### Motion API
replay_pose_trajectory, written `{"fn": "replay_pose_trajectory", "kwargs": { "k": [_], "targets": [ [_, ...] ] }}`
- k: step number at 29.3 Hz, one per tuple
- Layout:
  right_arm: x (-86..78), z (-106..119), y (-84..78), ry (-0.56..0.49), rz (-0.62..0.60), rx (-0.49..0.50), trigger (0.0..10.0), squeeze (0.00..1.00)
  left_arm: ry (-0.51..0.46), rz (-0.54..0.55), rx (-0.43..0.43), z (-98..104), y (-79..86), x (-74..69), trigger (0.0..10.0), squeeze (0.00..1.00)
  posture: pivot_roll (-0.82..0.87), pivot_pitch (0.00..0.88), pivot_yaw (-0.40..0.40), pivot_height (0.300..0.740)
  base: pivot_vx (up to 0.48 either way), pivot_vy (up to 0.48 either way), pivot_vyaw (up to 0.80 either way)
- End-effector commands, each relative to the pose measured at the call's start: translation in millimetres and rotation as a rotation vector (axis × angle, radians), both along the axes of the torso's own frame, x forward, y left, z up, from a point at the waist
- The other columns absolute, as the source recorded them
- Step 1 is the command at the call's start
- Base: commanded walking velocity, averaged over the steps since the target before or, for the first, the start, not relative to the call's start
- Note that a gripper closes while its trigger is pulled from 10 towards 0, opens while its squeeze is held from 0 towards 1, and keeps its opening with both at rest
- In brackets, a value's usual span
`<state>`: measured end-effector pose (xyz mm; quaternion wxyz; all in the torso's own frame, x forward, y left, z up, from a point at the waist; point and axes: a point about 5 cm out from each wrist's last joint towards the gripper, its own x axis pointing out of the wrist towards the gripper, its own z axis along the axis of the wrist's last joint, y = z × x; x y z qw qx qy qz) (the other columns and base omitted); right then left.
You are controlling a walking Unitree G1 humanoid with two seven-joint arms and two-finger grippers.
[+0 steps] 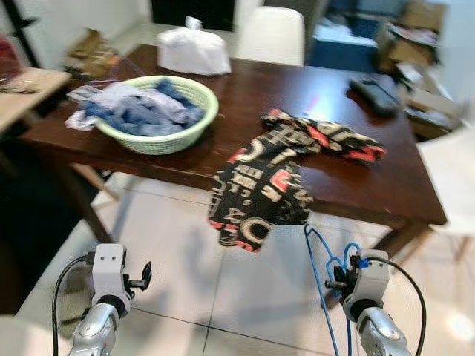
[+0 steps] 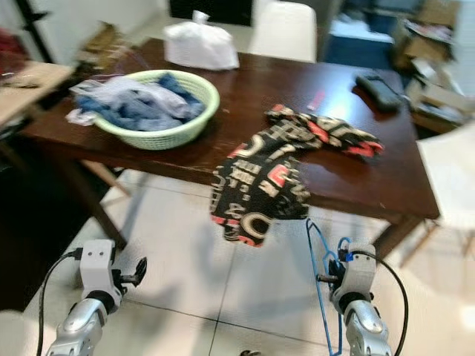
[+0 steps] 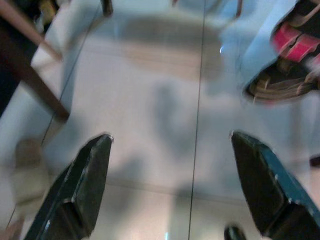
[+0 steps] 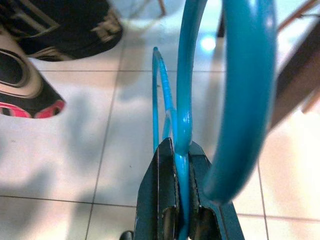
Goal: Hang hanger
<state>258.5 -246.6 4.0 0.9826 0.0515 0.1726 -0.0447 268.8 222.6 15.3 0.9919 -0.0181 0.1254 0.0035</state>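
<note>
Your right gripper point(image 4: 181, 200) has its fingers closed tightly on the thin wire of the blue hanger point(image 1: 320, 261), and this pinch near the curved part keeps the hanger steady, so it does not swing while you carry it. The hanger stands up from the gripper, low in front of the dark wooden tabletop point(image 1: 312, 96), and its upper end reaches the black patterned garment point(image 1: 260, 193) that hangs over the table edge; whether they touch I cannot tell. Your left gripper point(image 3: 172, 185) is held low over the tiled floor point(image 3: 150, 90) with its fingers spread wide and nothing between them, probably kept free to help with the cloth. A green basket point(image 1: 197, 100) full of laundry stands farther back on the tabletop, well apart from the hanger.
</note>
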Motion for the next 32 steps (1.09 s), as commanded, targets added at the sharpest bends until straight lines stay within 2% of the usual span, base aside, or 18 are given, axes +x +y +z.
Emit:
{"fn": "replay_pose_trajectory", "kwargs": {
  "k": [1,7,10,11,12,13,14,15,17,18,20,21,22,23,25,26,28,32],
  "targets": [
    [1.7,1.7,1.3,-0.017,-0.005,0.009,10.0,0.0,0.029,0.015,0.007,-6.9,4.1,-8.0,10.0,0.0,0.0,0.16,-0.01,0.74,0.0,0.0,0.0],
    [2.2,2.4,1.2,-0.018,0.001,0.011,10.0,0.0,-0.009,0.036,0.04,-1.4,6.6,-7.9,10.0,0.0,0.0,0.165,-0.014,0.74,0.0,0.0,0.0],
    [2.5,3.2,1.5,-0.023,0.013,0.011,10.0,0.0,-0.109,0.026,0.089,20.9,10.7,0.3,10.0,0.0,0.01,0.167,-0.02,0.74,0.0,0.0,0.0],
    [2.5,3.2,1.5,-0.023,0.013,0.011,10.0,0.0,-0.109,0.026,0.089,20.9,10.7,0.3,10.0,0.0,0.01,0.167,-0.02,0.74,0.0,0.0,0.0],
    [2.6,3.4,1.6,-0.024,0.015,0.012,10.0,0.0,-0.16,0.004,0.117,34.3,11.7,6.0,10.0,0.0,0.01,0.169,-0.024,0.74,0.0,0.0,0.0],
    [2.6,3.4,1.6,-0.024,0.015,0.012,10.0,0.0,-0.16,0.004,0.117,34.3,11.7,6.0,10.0,0.0,0.01,0.169,-0.024,0.74,0.0,0.0,0.0],
    [2.6,3.4,1.5,-0.023,0.015,0.014,10.0,0.0,-0.218,-0.021,0.137,50.1,12.2,12.7,10.0,0.0,0.01,0.169,-0.024,0.74,0.0,0.0,0.0],
    [2.6,3.4,1.5,-0.023,0.015,0.014,10.0,0.0,-0.218,-0.021,0.137,50.1,12.2,12.7,10.0,0.0,0.01,0.169,-0.024,0.74,0.0,0.0,0.0],
    [2.1,3.2,1.1,-0.023,0.015,0.019,10.0,0.0,-0.32,-0.065,0.169,80.1,11.6,23.5,10.0,0.0,0.01,0.169,-0.024,0.74,0.0,0.0,0.0],
    [2.1,3.2,1.1,-0.023,0.015,0.019,10.0,0.0,-0.32,-0.065,0.169,80.1,11.6,23.5,10.0,0.0,0.01,0.169,-0.024,0.74,0.0,0.0,0.0],
    [1.8,3.0,1.0,-0.022,0.018,0.025,10.0,0.0,-0.363,-0.078,0.187,94.2,12.0,28.4,10.0,0.0,0.02,0.169,-0.025,0.74,0.0,0.0,0.0],
    [1.3,2.9,1.0,-0.021,0.035,0.03,10.0,0.0,-0.413,-0.068,0.201,110.9,14.3,33.7,10.0,0.0,0.02,0.17,-0.024,0.74,0.0,0.0,0.0],
    [1.3,2.9,1.0,-0.021,0.035,0.03,10.0,0.0,-0.413,-0.068,0.201,110.9,14.3,33.7,10.0,0.0,0.02,0.17,-0.024,0.74,0.0,0.0,0.0],
    [0.6,2.5,0.6,-0.018,0.049,0.033,10.0,0.0,-0.455,-0.046,0.209,125.1,17.3,37.7,10.0,0.0,0.02,0.169,-0.023,0.74,0.0,0.0,0.0],
    [0.6,2.5,0.6,-0.018,0.049,0.033,10.0,0.0,-0.455,-0.046,0.209,125.1,17.3,37.7,10.0,0.0,0.02,0.169,-0.023,0.74,0.0,0.0,0.0],
    [0.0,2.3,0.3,-0.016,0.067,0.034,10.0,0.0,-0.488,-0.021,0.209,136.3,19.4,40.2,10.0,0.0,0.02,0.169,-0.023,0.74,0.0,0.0,0.0],
    [-0.5,1.9,0.5,-0.014,0.086,0.038,10.0,0.0,-0.505,-0.001,0.211,142.9,20.2,41.6,10.0,0.0,0.02,0.169,-0.024,0.74,0.0,0.0,-0.34],
    [-0.7,1.7,0.8,-0.013,0.097,0.041,10.0,0.0,-0.51,0.01,0.212,145.9,20.1,41.5,10.0,0.0,0.02,0.169,-0.024,0.74,0.0,0.0,-0.68]
  ]
}}
